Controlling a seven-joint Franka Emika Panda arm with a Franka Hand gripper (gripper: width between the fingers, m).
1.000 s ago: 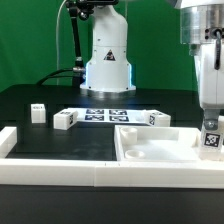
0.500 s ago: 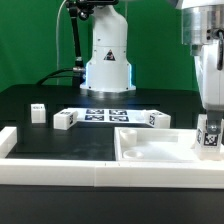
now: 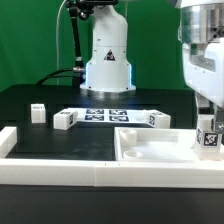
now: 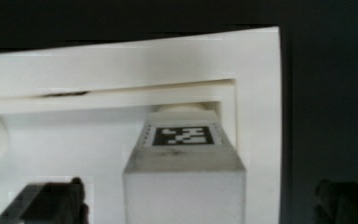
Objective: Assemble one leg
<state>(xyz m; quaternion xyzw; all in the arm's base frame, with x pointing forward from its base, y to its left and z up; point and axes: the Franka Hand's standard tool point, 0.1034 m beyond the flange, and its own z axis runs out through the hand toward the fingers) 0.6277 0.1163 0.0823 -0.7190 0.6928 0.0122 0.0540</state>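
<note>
A leg, a small white post with a black-and-white tag, stands upright at the right end of the large white flat panel. My gripper hangs just above it. In the wrist view the leg stands between my two dark fingertips, with a gap on each side. The gripper is open and holds nothing. The leg sits in a corner of the panel.
Three more small white posts lie on the black table: one at the exterior view's left, one by the marker board's left end, and one by its right end. A white wall runs along the front. The arm's base stands behind.
The gripper has opened and let go of the leg. The leg stays standing on the panel.
</note>
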